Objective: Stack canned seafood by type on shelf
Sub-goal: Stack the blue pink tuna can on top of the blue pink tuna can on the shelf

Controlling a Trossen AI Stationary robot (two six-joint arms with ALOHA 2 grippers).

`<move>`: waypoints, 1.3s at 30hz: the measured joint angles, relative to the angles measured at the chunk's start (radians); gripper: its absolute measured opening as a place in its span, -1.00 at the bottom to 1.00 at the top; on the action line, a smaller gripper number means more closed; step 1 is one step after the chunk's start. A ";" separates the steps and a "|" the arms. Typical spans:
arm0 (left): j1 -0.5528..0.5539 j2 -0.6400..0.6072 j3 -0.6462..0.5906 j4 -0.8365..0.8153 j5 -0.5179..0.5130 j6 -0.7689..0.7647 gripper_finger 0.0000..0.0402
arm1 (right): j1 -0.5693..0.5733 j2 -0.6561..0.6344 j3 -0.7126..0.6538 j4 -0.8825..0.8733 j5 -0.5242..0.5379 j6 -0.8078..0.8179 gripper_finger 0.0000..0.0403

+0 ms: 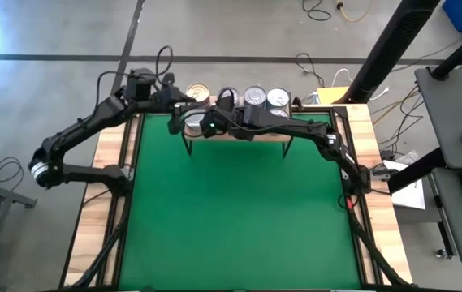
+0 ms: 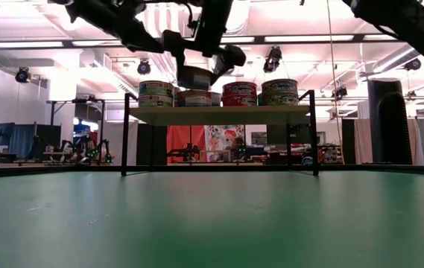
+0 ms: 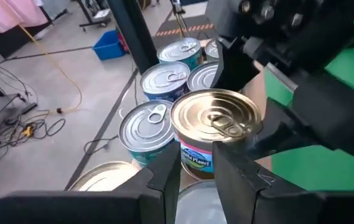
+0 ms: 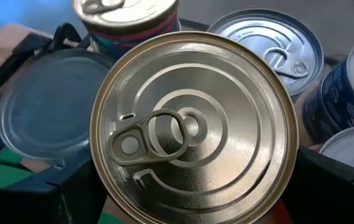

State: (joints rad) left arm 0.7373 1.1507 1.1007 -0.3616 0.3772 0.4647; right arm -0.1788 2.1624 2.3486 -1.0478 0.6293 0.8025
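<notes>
- The left arm [image 1: 76,138] reaches in from the tabletop's left edge towards the far left corner of the shelf [image 2: 219,115].
- The left end effector [image 3: 195,155] hangs over the shelf's left end, pointed at the tins there. It is partly open.
- The shelf stands at the far edge of the green mat [image 1: 239,211] on thin black legs, and its wooden board carries a row of tins.
- In the low view the leftmost tin [image 2: 156,94] sits on the board near the left legs. A second tin [image 2: 195,97] stands just beside it.
- A gold tin [image 4: 192,127], with a ring pull on top and a bluish label on its side, is held in the air directly above that second tin. It is level and just over it, and I cannot tell whether the two touch.
- The right end effector [image 1: 202,123] is clenched on the gold tin, with one dark finger on each side of its rim.
- Silver-topped tins [image 3: 164,78] crowd behind and beside the gold tin in the left wrist view.
- Further right on the board stand a red-sided tin [image 2: 239,94] and a pale-sided tin [image 2: 279,91], close together near the right legs.
- The right arm [image 1: 328,142] crosses from the tabletop's right edge along the front of the shelf.
</notes>
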 joint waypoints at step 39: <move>0.001 0.259 0.199 -0.078 0.270 0.126 -0.61 | 0.008 -0.003 -0.001 -0.077 -0.159 0.130 0.97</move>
State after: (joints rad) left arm 0.7379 1.4093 1.2999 -0.4397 0.6474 0.5903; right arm -0.1703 2.1593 2.3474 -1.1243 0.4703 0.9321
